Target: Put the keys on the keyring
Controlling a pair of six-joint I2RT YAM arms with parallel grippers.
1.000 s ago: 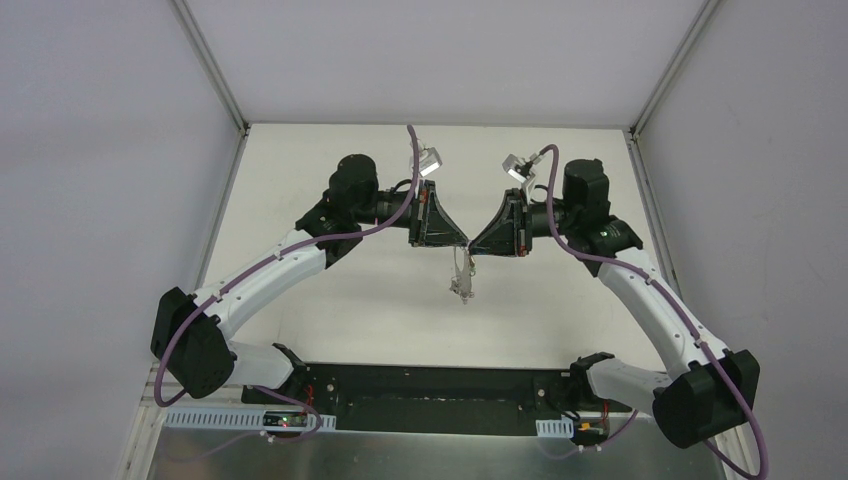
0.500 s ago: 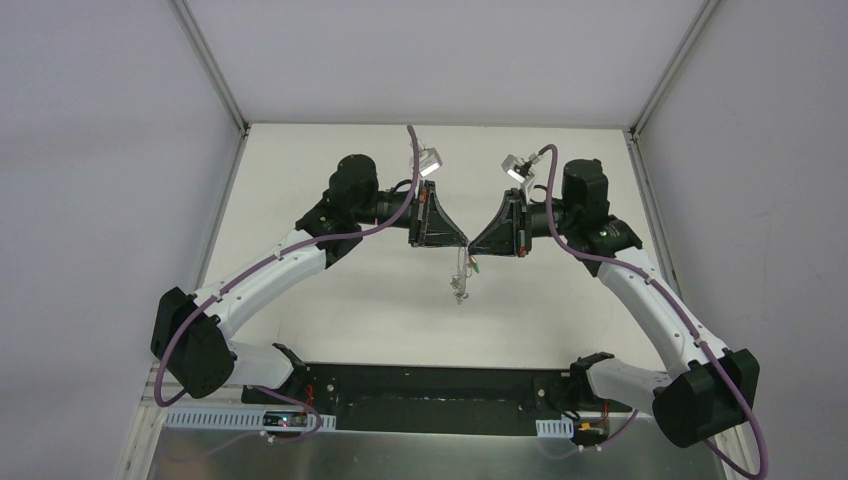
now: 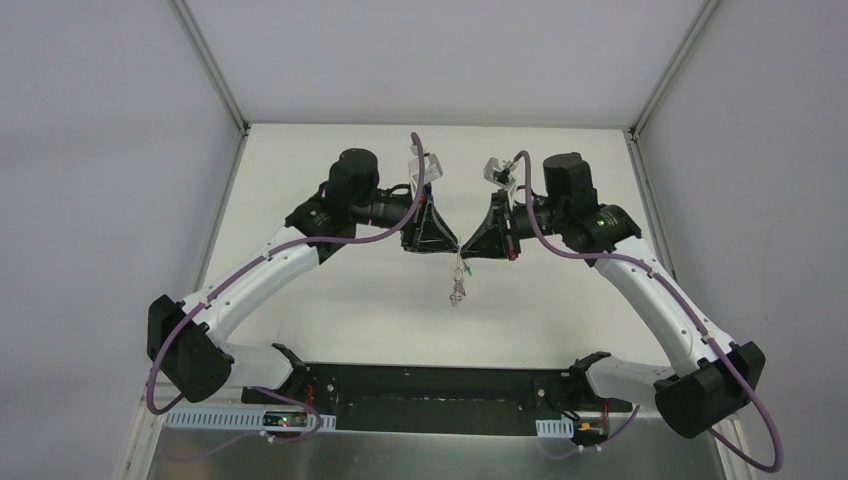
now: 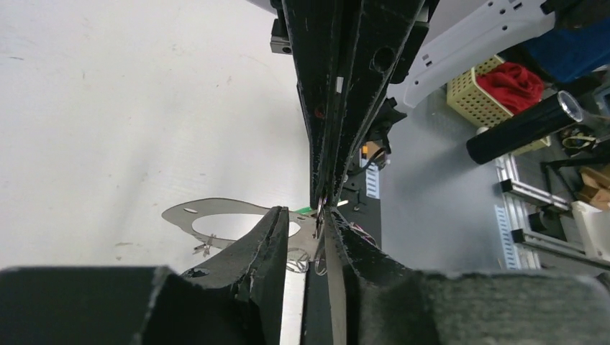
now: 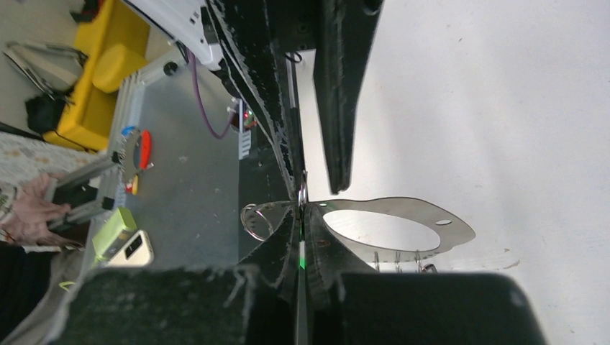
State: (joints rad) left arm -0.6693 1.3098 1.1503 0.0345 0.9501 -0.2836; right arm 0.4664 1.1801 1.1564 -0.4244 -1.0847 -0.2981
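Nearest me, along the bottom edge of the top view, lies a dull silver sheet-metal strip (image 3: 430,462). Just beyond it is the black base plate (image 3: 430,398) that carries both my arms. From there the white arm links bend outward and then in again over the pale counter (image 3: 545,322), so that my two hands meet tip to tip in the middle of the frame.

My left hand (image 4: 306,219) stands slightly open. In its wrist view a narrow slit of counter shows between the two black pads, and a thin wire ring sits in that slit, close against the right-side pad. I cannot tell whether the pads press on it.

My right hand (image 5: 302,212) is closed tight. A sliver of the tiny silver key with the bright green plastic head (image 5: 301,257) shows in the seam between its pads, low in the centre of its wrist view.

The large thin silver loop of the keyring (image 5: 460,231) juts from the meeting fingertips toward the right of that frame, with tiny silver bits along its lower edge. In the top view it shows just below the joined tips, at mid-frame.

Beyond the hands the counter runs to its far edge, closed in by plain grey walls (image 3: 430,60).
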